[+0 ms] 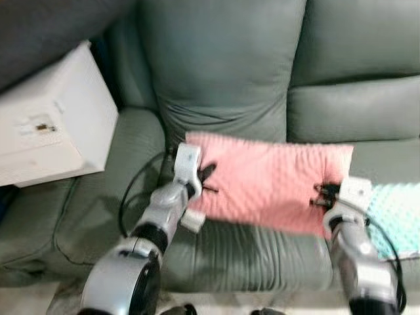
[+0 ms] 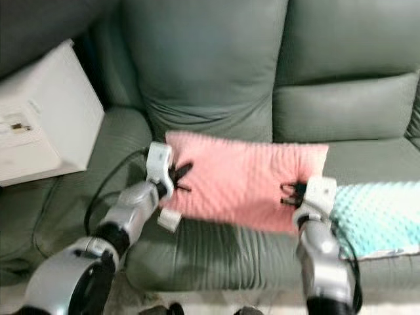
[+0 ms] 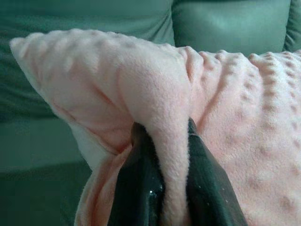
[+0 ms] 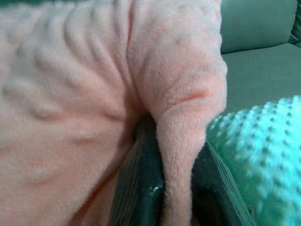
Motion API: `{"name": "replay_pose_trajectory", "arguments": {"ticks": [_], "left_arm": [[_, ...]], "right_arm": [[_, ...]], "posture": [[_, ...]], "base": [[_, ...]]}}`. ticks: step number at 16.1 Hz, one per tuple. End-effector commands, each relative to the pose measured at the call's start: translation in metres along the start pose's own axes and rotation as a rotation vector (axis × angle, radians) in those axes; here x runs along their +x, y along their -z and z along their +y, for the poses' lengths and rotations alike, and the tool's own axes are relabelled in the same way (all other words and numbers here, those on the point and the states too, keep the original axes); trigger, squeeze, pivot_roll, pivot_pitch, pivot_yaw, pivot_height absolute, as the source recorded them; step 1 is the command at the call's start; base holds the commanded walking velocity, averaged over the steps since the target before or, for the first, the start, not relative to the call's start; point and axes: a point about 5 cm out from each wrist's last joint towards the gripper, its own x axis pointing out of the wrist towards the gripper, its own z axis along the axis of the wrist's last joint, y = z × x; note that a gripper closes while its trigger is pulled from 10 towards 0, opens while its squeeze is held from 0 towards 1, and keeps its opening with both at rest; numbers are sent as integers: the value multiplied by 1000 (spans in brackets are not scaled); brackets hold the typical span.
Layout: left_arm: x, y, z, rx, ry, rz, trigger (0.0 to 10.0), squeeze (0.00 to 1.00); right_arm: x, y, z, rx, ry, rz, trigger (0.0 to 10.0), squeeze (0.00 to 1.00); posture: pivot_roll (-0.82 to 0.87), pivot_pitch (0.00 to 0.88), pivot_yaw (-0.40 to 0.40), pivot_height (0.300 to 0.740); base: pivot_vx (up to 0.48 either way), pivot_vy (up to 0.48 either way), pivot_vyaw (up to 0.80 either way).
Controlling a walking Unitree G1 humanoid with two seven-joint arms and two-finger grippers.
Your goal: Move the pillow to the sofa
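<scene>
Left gripper (image 1: 205, 178) clamped on fold of pink pillow (image 1: 266, 184) at its left end; right gripper (image 1: 321, 195) pinching fold at right end. In wrist views plush bunches between each pair of black fingers (image 3: 141, 188). Pillow hangs stretched between jaws, over sofa (image 1: 230, 259) seat front. Judgement: light, soft, floppy, dimpled fleece grips well; end folds good holds. Long axis runs jaw to jaw, across sofa. Teal pillow (image 1: 397, 220) just beyond right jaws; white box (image 1: 52, 125) far left.

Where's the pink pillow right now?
In the head views, the pink pillow is held over the green sofa seat, pinched at its ends by the left gripper and right gripper, beside a mint pillow on its right.
</scene>
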Motion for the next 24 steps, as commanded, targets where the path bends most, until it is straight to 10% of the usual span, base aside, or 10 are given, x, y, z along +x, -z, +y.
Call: {"name": "replay_pose_trajectory", "arguments": {"ticks": [1,13,18,20,21,22,24], "left_arm": [[-6,15,8,-5,-59,55,10000,0],[-26,55,24,150,-174,235,10000,0],[-14,7,40,113,-291,65,10000,0],[-11,0,39,119,-277,49,10000,569],[-9,-4,38,100,-276,39,10000,1000],[-7,-9,36,101,-280,23,10000,1000],[-5,-13,34,95,-288,11,10000,1000]], "right_arm": [[5,6,-7,3,23,28,10000,0],[35,15,29,50,-58,90,10000,0],[42,-6,36,75,-93,-43,10000,0],[44,-13,40,98,-115,-76,10000,0],[45,-17,40,84,-111,-99,10000,812],[46,-23,39,102,-115,-120,10000,1000],[47,-24,37,113,-117,-126,10000,1000]], "posture": [[-131,279,120,740],[-114,360,125,740],[-99,380,123,740],[-103,387,125,740],[-105,389,126,740],[-106,394,129,740],[-105,398,129,740]], "base": [[0,0,0],[0,0,0],[0,0,0],[0,0,0],[0,0,0],[0,0,0],[0,0,0]]}}
